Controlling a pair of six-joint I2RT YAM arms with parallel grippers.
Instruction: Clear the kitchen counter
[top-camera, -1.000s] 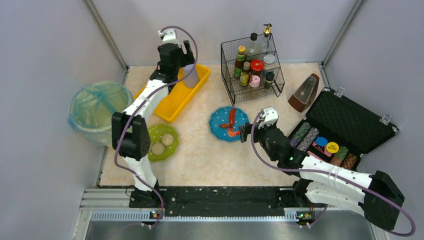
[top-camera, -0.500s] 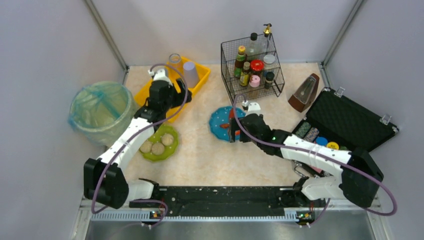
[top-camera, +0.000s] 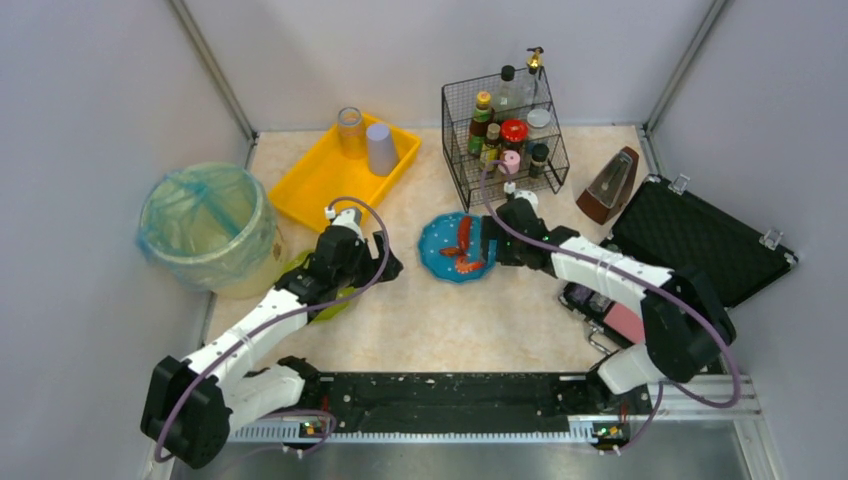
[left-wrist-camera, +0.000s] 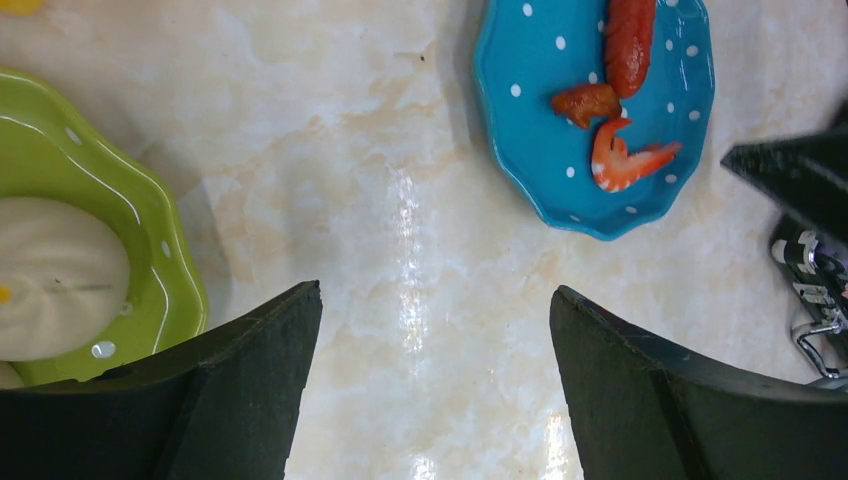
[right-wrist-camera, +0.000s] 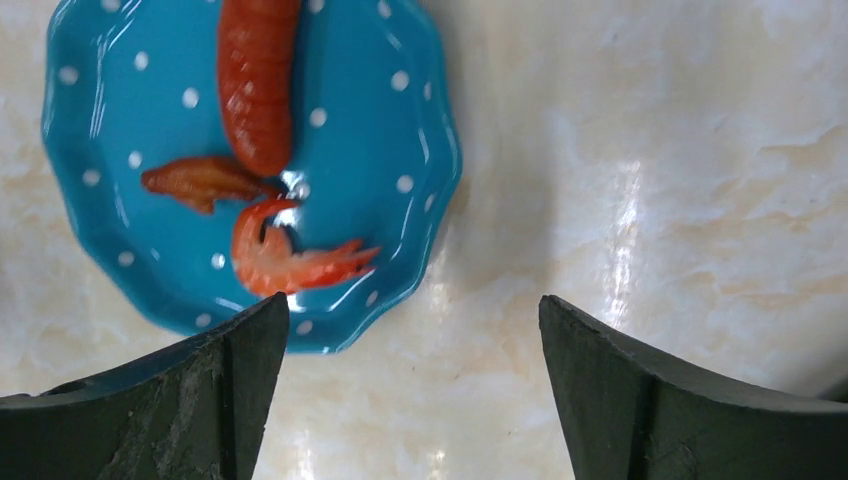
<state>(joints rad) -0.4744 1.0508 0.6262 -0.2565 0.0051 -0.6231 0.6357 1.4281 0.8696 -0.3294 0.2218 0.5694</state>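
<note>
So the left arm just bailed from the yellow tray (top-camera: 330, 185) in the upper left, leaving the grey cup (top-camera: 381, 148) and clear jar (top-camera: 350, 128) standing in it, and swung down to centre-left. The left tool (left-wrist-camera: 435, 300) is spread wide with nothing in it. It's hanging over bare surface (top-camera: 420, 320) between the green plate (left-wrist-camera: 150, 230) and the blue plate (top-camera: 438, 250).

Meanwhile the right arm came down lower by the blue plate. The right tool (right-wrist-camera: 412, 305) is wide and empty too, sitting over the edge of the blue plate, right by the shrimp (right-wrist-camera: 290, 258).

The surface fills the middle of the overhead frame and both plates are still on it. My read is the tray run is done and the blue plate is next.
</note>
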